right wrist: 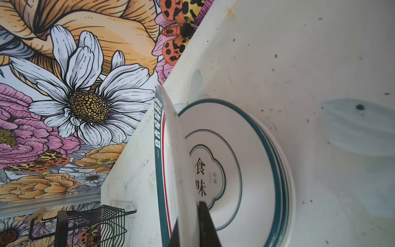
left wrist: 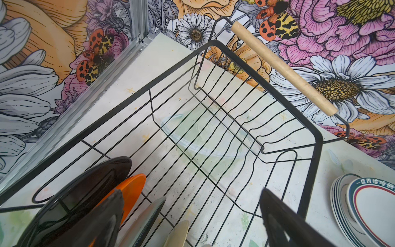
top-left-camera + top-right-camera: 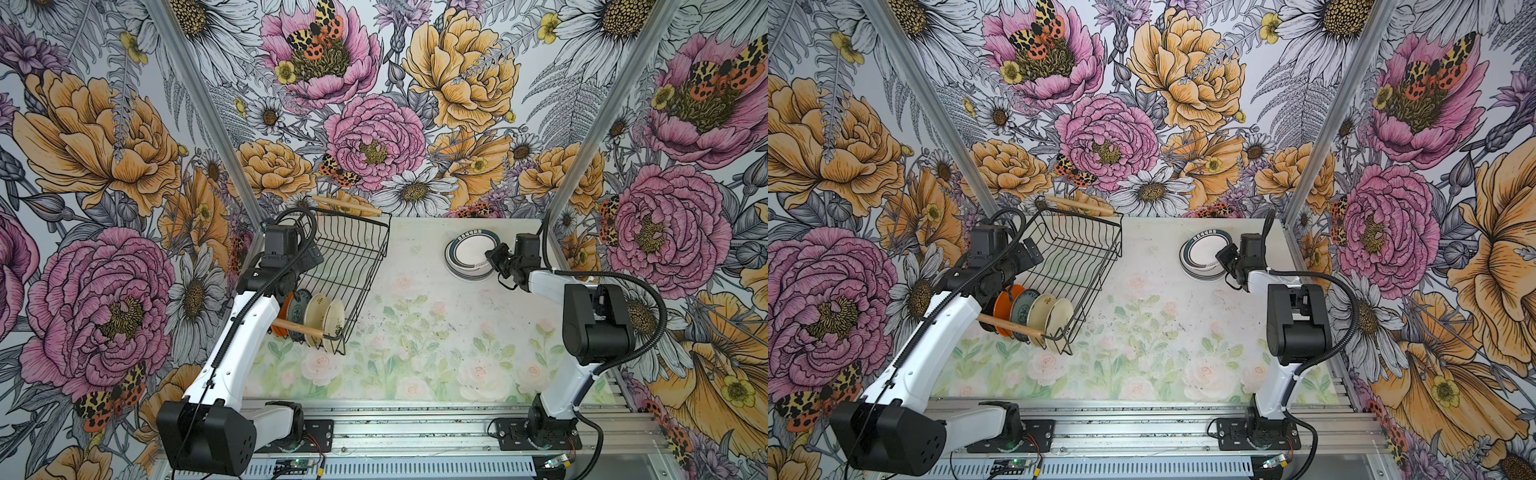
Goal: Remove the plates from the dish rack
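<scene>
left claw (image 2: 190, 192) – spread wide over dish rack (image 2: 284, 70), near racked plates (image 3: 320, 316) | right claw (image 1: 189, 216) – clenched on teal-rimmed plate (image 1: 173, 149) over plate stack (image 1: 245, 160)

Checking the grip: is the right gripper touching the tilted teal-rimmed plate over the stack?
Touching. The right wrist view shows the right gripper with its dark fingers pressed on both faces of the teal-rimmed plate at its edge, no gap.

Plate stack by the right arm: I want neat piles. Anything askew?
Yes. The teal-banded plate tilts up off the plate stack instead of lying flat; the right gripper, shut on its rim, holds it.
</scene>
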Motion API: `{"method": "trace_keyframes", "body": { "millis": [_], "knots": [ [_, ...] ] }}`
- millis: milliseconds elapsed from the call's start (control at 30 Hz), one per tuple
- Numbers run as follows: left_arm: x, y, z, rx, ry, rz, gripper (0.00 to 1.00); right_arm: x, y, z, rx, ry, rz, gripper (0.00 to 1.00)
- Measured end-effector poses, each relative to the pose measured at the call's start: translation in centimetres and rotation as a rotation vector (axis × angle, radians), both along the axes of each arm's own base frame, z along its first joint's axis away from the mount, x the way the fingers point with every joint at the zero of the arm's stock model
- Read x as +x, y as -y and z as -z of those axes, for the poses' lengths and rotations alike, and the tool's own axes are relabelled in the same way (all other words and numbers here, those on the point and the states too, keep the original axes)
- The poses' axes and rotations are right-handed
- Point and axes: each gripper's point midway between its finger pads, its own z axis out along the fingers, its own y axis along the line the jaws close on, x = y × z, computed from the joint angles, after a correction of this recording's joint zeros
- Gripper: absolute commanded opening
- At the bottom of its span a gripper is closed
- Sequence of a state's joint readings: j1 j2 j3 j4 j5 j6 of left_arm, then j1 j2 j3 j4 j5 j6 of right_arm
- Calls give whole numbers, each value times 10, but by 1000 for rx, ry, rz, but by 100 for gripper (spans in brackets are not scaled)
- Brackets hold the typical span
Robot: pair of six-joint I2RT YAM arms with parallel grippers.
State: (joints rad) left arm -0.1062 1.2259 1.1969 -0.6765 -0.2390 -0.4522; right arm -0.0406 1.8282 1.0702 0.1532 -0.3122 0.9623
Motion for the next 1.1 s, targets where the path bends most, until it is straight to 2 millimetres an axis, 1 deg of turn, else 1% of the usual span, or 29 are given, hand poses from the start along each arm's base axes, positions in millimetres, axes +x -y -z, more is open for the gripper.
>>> {"method": "trace_keyframes", "body": {
  "millis": [267, 400, 600, 700, 833, 867, 967, 1100],
  "knots": [
    [0, 1, 0, -4, 0, 5, 99, 0, 0, 1, 0, -1, 0, 0],
    [0, 5, 1, -17, -2, 22, 99, -2, 0, 4, 0, -8, 0, 3],
    [1, 9, 3, -30, -8, 39, 99, -2, 0, 15, 1, -31, 0, 7],
    [2, 9, 4, -32, -11, 42, 99, -2, 0, 18, 5, -37, 3, 15],
    [2, 9, 4, -32, -12, 43, 99, -2, 0, 18, 11, -40, 6, 34],
    [2, 10, 4, -33, -12, 44, 99, -2, 0, 18, 14, -41, 7, 38],
    [2, 10, 6, -36, -16, 47, 99, -2, -1, 18, 13, -42, 4, 46],
    [3, 12, 6, -41, -18, 54, 99, -4, -1, 21, 9, -53, 0, 52]
  ]
}}
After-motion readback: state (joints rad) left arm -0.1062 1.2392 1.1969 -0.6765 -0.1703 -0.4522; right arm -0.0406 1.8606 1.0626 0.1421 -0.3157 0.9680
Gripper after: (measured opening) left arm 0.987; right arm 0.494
